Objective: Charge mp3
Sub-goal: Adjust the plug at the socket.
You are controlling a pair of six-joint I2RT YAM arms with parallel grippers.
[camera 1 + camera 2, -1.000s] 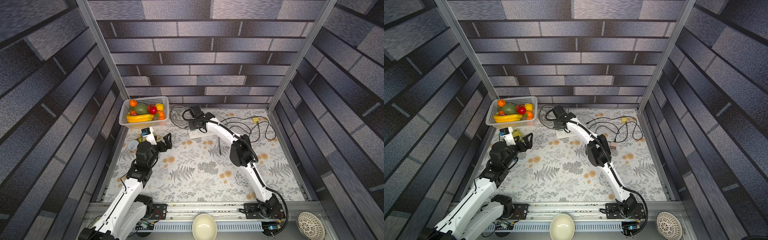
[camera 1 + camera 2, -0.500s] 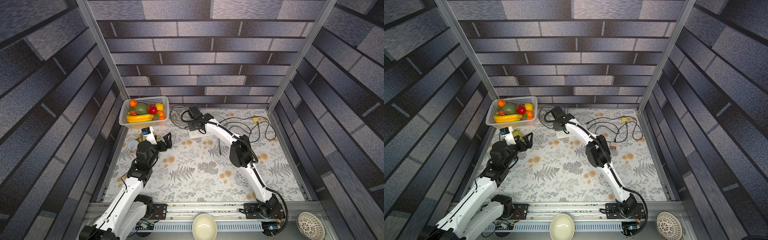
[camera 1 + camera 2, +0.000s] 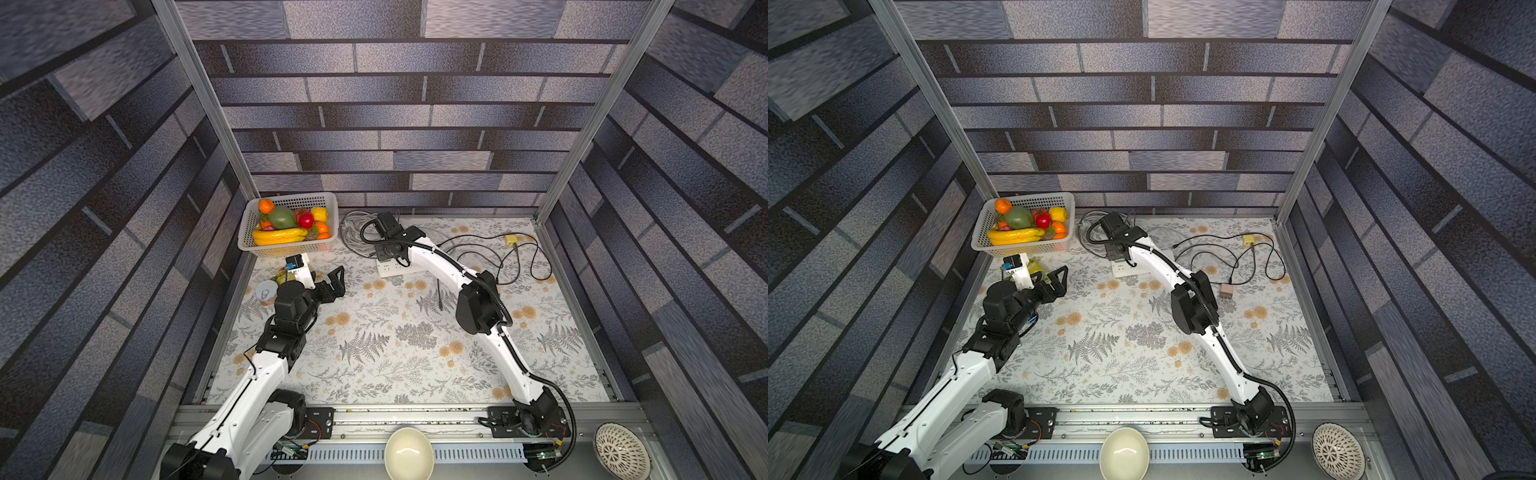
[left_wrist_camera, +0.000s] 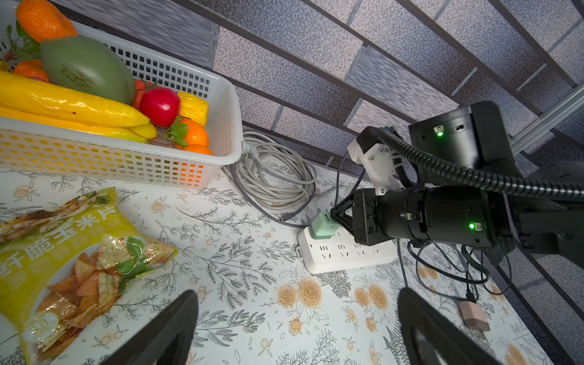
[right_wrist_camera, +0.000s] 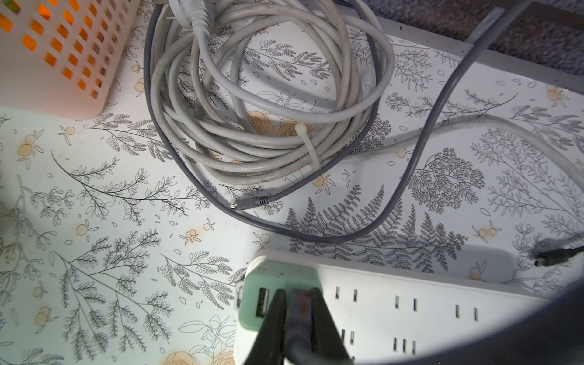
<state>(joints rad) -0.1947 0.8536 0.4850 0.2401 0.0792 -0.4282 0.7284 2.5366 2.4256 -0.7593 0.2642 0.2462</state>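
arms: two are showing, left arm (image 3: 257,374) and right arm (image 3: 436,257)
basket (image 3: 286,249): one is showing
power strip (image 4: 344,256): one is showing
adapters: two are showing, green adapter (image 4: 322,226) and pink adapter (image 4: 472,317)
cable plugs: three are showing, adapter-side plug (image 5: 298,305), loose grey plug (image 5: 249,202), loose black plug (image 5: 553,255)
coiled cable (image 5: 268,94): one is showing
snack bag (image 4: 63,252): one is showing
bowls: two are showing, cream bowl (image 3: 409,453) and lattice bowl (image 3: 621,451)

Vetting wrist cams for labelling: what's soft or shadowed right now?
Right wrist view: right gripper, pinching the cable plug, blurred up close; dark arc over one corner; cable coil sharp. Left wrist view: left gripper dark and out of focus; power strip crisp.
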